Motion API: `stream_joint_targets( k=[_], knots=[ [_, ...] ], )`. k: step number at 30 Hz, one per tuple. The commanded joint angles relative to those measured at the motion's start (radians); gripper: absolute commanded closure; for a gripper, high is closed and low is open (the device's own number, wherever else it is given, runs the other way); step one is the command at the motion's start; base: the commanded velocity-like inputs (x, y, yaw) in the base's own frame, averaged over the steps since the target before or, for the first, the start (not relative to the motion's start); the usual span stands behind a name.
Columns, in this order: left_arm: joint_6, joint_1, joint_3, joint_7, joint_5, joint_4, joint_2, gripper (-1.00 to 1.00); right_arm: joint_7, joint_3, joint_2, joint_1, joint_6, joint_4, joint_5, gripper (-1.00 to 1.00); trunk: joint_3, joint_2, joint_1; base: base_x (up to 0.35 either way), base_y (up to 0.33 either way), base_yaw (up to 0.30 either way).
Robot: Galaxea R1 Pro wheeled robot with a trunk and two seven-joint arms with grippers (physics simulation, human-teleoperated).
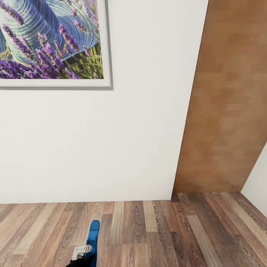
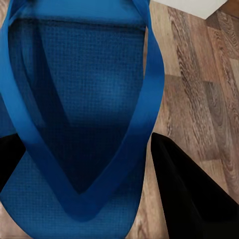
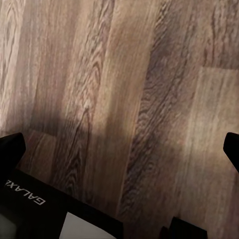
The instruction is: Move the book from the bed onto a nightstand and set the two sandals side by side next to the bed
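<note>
A bright blue sandal hangs well above the wooden floor at the bottom of the head view, with my left gripper shut on it. In the left wrist view the sandal with its thin blue straps lies between the two black fingers, clamped by my left gripper. My right gripper is open over bare floor, its fingertips far apart with nothing between them. The book, the bed and the nightstand are out of view.
A white wall stands straight ahead, bearing a framed lavender painting at the upper left. A brown wooden panel or door is at the right. Wood-plank floor runs along the wall's foot.
</note>
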State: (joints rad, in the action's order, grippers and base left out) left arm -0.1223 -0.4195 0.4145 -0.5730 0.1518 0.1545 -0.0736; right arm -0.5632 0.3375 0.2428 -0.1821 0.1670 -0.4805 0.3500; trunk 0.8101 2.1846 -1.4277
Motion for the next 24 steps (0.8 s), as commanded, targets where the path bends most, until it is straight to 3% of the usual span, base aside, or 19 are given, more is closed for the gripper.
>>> stream_joint_targets(
  k=[1, 4, 11, 24],
  knots=[
    [-0.007, -0.001, 0.007, -0.004, 0.012, -0.001, 0.0, 1.0, 0.0, 0.005, 0.001, 0.0, 0.007, -0.001, 0.011, -1.0, 0.001, 0.0, 0.0, 0.0, 0.0, 0.02],
    [-0.007, -0.001, 0.007, -0.004, 0.012, -0.001, 0.0, 1.0, 0.0, 0.006, 0.001, 0.0, 0.001, -0.001, 0.011, -1.0, 0.001, 0.0, 0.0, 0.0, 0.0, 0.008],
    [-0.007, -0.001, 0.007, -0.004, 0.012, -0.001, 0.0, 1.0, -0.002, 0.008, 0.0, 0.0, -0.153, -0.001, 0.011, -1.0, 0.001, 0.0, 0.0, 0.0, 0.0, 0.001],
    [-0.007, -0.001, 0.008, -0.004, 0.012, 0.0, 0.0, 1.0, -0.005, 0.007, 0.0, 0.0, -0.17, -0.001, 0.011, -1.0, -0.001, 0.0, 0.0, 0.0, 0.0, 0.076]
  ],
)
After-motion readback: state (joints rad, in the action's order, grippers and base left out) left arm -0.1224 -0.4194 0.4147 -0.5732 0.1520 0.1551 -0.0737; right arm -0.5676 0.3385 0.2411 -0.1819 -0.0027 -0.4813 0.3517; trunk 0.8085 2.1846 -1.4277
